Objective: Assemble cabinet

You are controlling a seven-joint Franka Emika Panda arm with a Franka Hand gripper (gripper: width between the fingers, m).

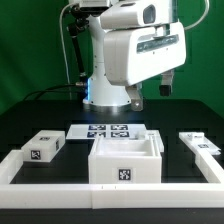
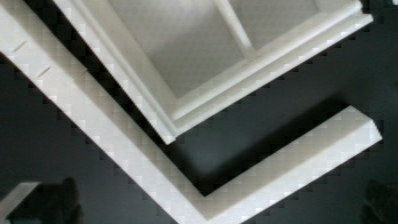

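Observation:
The cabinet body, an open-topped white box with a tag on its front face, stands at the table's front middle. One loose white tagged block lies to the exterior view's left and a loose white tagged panel to the right. My gripper hangs high above the table by the box's corner, holding nothing. In the wrist view the box's open top shows from above. My gripper is open there, and only dark blurred fingertips show at the frame's edge.
The marker board lies flat behind the box. A long white border rail runs along the table's front and turns a corner, seen in the wrist view. The robot base stands at the back.

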